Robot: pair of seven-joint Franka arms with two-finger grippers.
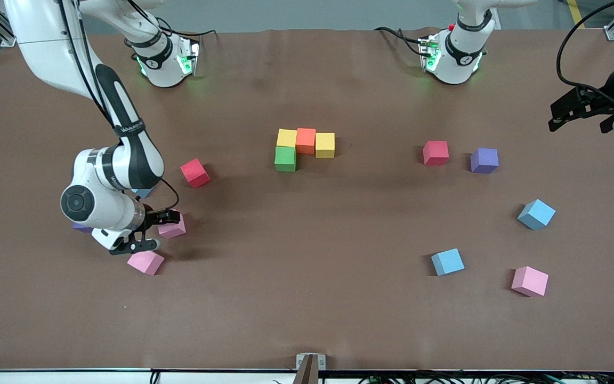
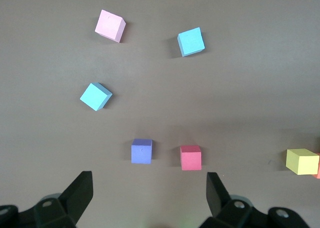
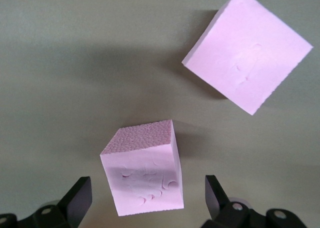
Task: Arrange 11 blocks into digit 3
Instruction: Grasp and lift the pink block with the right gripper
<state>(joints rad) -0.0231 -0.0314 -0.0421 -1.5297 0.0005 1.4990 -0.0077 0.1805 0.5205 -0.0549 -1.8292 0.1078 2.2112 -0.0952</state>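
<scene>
Two yellow blocks (image 1: 287, 137) (image 1: 325, 144), an orange block (image 1: 306, 140) and a green block (image 1: 285, 158) sit joined at the table's middle. My right gripper (image 1: 158, 231) (image 3: 147, 198) is open and low over a pink block (image 1: 175, 228) (image 3: 145, 170), whose sides stand clear of both fingers. A second pink block (image 1: 146, 262) (image 3: 248, 50) lies beside it, nearer the front camera. My left gripper (image 1: 579, 109) (image 2: 148, 193) waits open and empty above the left arm's end of the table. Below it lie a red block (image 1: 435, 152) (image 2: 190, 157), two light blue blocks (image 1: 536, 214) (image 1: 447, 261) and a pink block (image 1: 529, 281).
A purple cube (image 1: 484, 160) (image 2: 141, 151) sits beside the red block. Another red block (image 1: 195, 173) lies near the right arm. A light blue block (image 1: 142, 192) and a purple cube (image 1: 82, 228) show partly under the right arm's wrist.
</scene>
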